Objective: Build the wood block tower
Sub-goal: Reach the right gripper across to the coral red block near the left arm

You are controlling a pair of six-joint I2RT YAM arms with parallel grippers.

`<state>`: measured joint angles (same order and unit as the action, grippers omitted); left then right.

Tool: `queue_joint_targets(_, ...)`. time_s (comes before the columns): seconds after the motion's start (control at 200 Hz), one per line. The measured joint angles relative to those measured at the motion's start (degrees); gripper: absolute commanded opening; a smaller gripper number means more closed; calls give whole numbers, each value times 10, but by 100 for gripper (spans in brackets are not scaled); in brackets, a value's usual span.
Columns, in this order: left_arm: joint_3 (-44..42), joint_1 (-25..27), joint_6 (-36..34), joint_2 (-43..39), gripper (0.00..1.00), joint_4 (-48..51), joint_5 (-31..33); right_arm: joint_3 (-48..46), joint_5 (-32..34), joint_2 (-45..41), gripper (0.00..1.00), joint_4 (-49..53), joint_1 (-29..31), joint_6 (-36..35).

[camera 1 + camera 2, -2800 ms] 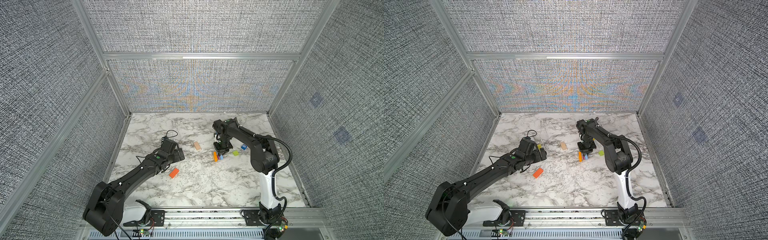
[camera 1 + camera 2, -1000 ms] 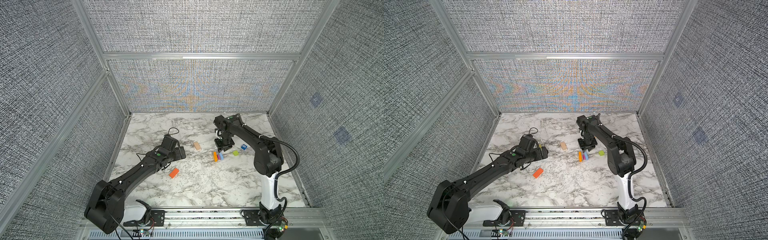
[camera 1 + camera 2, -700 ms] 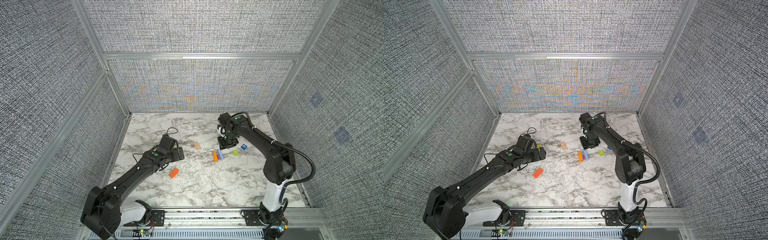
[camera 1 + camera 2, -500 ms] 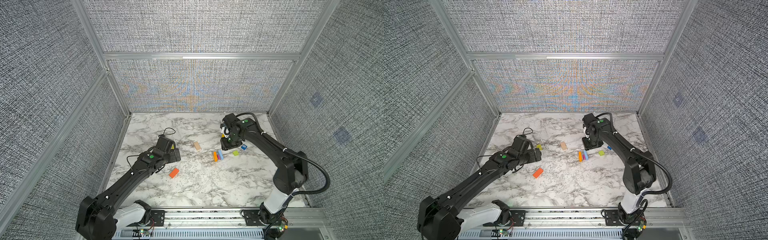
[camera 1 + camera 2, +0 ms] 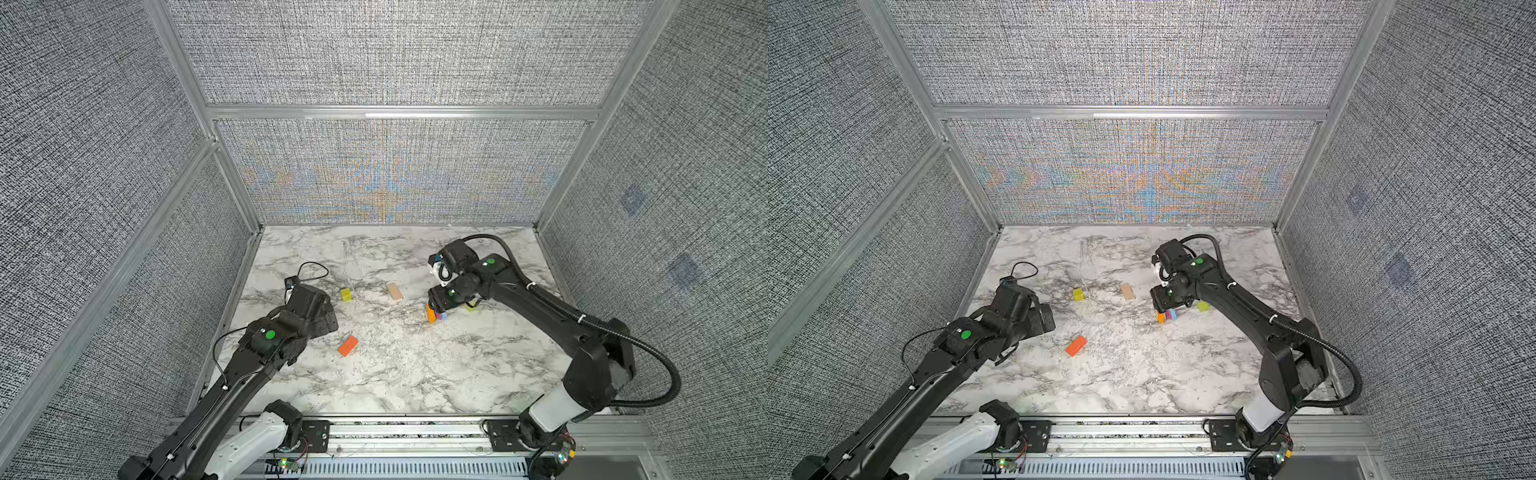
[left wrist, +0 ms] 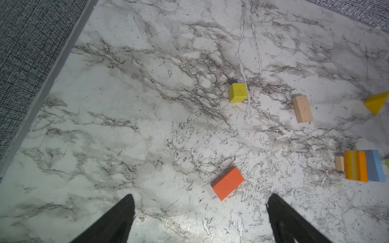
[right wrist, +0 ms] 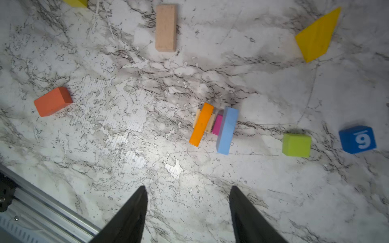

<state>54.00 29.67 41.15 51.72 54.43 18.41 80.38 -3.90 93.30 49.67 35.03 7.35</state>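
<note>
Right claw [image 7: 187,189] newly back from the clustered blocks [image 7: 225,130] ahead, part-open, empty; left claw [image 6: 201,196] wide open, empty.

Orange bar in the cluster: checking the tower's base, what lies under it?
A bare wood block shows on both sides of the orange bar, apparently beneath it; its middle is covered.

matt painted wood blocks [image 6: 228,183] lie on a glossy marble-look table [image 6: 126,105] (one bar [image 7: 165,28] is bare wood).
</note>
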Motion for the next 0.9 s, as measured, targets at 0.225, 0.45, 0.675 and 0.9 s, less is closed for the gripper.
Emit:
queue_joint_targets(0.225,21,-26,12,-47,99,35,-26,73,-1,100,79,-31,89,12)
queue_joint_targets(0.45,37,-52,-3,-63,99,43,-52,141,2,186,84,-47,155,20)
queue_joint_targets(0.675,47,-62,-11,-94,99,43,-76,194,2,252,87,-53,194,31)
queue_joint_targets(0.9,62,-63,-17,-109,99,45,-69,239,-8,308,88,-57,231,35)
